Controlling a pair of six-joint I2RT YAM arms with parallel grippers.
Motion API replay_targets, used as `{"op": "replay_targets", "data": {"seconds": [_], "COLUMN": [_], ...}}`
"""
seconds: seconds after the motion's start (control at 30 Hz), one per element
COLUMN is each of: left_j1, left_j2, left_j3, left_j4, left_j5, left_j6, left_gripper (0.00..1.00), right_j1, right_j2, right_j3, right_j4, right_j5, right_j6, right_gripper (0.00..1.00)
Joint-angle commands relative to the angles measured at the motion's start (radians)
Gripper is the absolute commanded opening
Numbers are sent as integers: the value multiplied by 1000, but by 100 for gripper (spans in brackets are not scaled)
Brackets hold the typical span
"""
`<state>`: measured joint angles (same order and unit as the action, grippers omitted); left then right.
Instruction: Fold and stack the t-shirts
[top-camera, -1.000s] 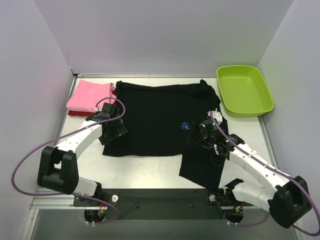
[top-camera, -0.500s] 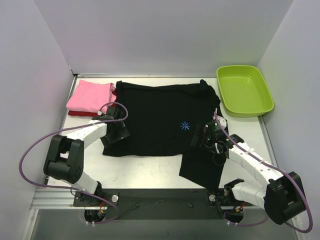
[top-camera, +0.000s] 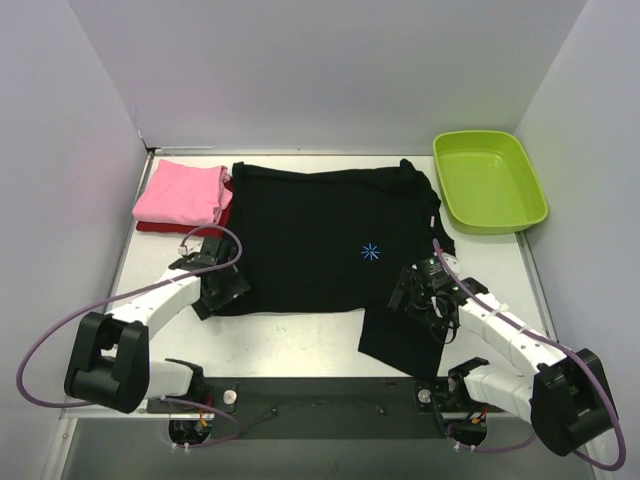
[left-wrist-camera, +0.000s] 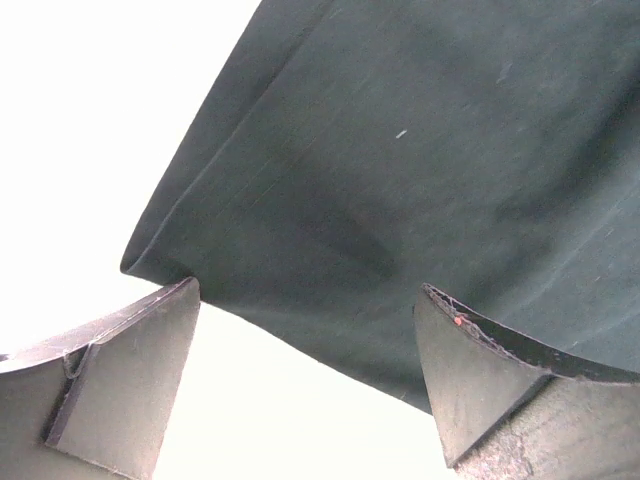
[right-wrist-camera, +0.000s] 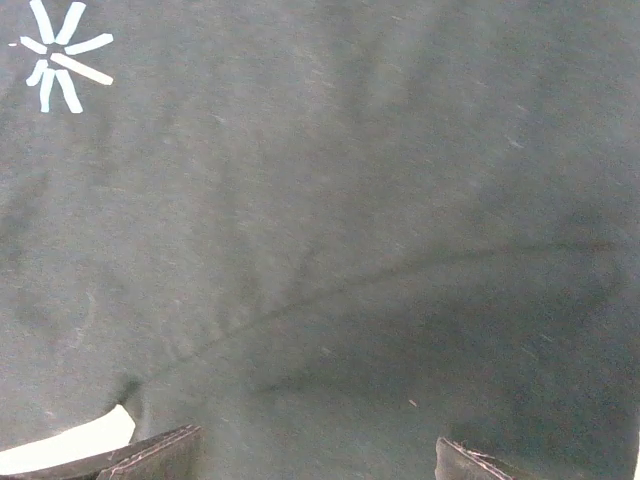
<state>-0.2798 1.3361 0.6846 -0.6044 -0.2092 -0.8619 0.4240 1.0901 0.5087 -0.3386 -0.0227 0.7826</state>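
A large black t-shirt lies spread over the table, its blue starburst mark near the middle and a flap hanging toward the near edge at the right. A folded pink t-shirt rests on a dark red t-shirt at the back left. My left gripper is open at the black shirt's near-left corner; in the left wrist view the black hem lies between and beyond the wide jaws of the left gripper. My right gripper is open over the black cloth; the starburst shows there too.
A lime-green plastic tub stands at the back right. White walls close in the left, back and right sides. A bare strip of table runs along the near side in front of the black shirt.
Both arms drew back toward the near edge. The left gripper slid from over the shirt's left side to its near-left corner; the right moved nearer along the flap. The shirts stayed put.
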Motion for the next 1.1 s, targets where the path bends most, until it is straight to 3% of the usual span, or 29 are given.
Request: {"op": "replay_targets", "data": {"seconds": [0.0,0.33,0.43,0.63,0.73,0.83,1.07], "left_j1": [2,-7,-7,-19,-24,-25,-25], "left_j2": [-95,-242,-291,-334,-304,-244,-95], "left_j3": [-39,-126,-91,39,64,40,-62], "left_j4": [-31,-67,-90,-110,-78,29,258], "left_j5": [-25,-70,-65,-30,-13,11,39], "left_j6": [-71,-143,-123,-72,-55,-29,-6], "left_gripper": [97,97,97,97,97,98,98], "right_j1": [-8,-8,7,41,41,41,33], "right_j2": [-56,-131,-151,-298,-285,-187,-81], "right_j3": [-33,-108,-107,-20,25,45,-51], "right_j4": [-106,-169,-172,-212,-209,-168,134], "right_j5": [47,29,-13,53,90,101,32], "right_j6": [53,92,89,83,67,35,0], "right_gripper": [100,100,99,100,100,100,100]}}
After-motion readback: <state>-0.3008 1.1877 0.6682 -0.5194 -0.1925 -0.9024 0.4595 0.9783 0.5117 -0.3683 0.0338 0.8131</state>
